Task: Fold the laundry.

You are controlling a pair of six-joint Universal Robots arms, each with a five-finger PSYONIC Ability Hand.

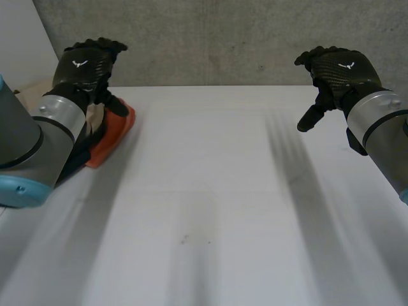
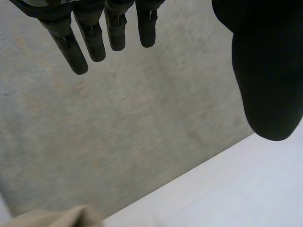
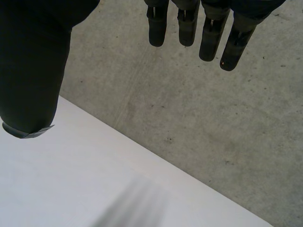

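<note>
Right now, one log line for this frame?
left hand open, empty | right hand open, empty | orange cloth pile near left hand

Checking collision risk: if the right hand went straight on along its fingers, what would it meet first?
Probably nothing in view: the right hand points level out over the floor beyond the table, though depth is unclear.

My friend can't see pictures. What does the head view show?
Two black robot hands, both open and empty, hang over the far side of a white table. The left hand is by a folded pile of orange, beige and dark clothes at the table's left edge; the right hand is over bare table.
</note>
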